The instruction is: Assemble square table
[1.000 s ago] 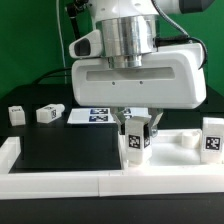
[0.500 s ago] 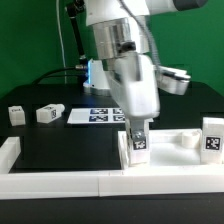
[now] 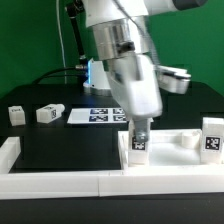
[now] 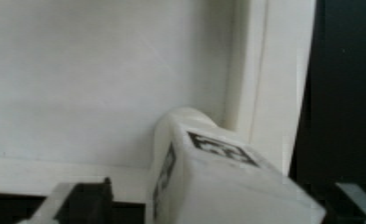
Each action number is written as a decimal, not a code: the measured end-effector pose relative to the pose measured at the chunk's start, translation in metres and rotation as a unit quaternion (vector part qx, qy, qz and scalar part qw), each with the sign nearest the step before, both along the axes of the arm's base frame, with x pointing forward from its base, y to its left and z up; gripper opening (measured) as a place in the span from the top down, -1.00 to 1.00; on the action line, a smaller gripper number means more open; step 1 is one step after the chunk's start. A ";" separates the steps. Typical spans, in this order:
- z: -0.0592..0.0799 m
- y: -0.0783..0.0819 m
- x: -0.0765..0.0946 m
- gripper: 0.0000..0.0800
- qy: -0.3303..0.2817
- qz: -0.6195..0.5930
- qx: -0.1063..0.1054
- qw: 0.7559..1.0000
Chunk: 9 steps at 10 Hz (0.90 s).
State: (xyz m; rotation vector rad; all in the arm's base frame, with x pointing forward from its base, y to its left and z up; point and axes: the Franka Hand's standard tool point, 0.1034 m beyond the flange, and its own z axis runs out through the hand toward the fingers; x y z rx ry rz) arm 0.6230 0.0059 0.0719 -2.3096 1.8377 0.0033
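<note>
At the counter's (image 3: 70,150) near edge: gripper (image 3: 138,134) low over one leg (image 3: 138,145), jaws apart, with a gap on either side in the wrist view. White, blocky, upright, tag facing out; set on the white top (image 3: 180,139), just beside its raised rim. Second leg (image 3: 15,114) and third leg (image 3: 48,114) off at the exterior view's left, fourth leg (image 3: 212,138) upright at its right. Marker board (image 3: 100,116) behind on the black surface, white bars (image 3: 60,180) in front, green wall (image 3: 30,40) beyond. Arm (image 3: 125,60) steep from above, leaning, wrist pointing down.
</note>
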 end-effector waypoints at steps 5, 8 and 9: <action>-0.001 -0.004 0.000 -0.62 -0.044 0.315 -0.048 0.947; 0.001 -0.007 0.003 -0.62 -0.054 0.495 -0.095 0.862; 0.000 -0.008 0.003 -0.33 -0.053 0.487 -0.095 0.867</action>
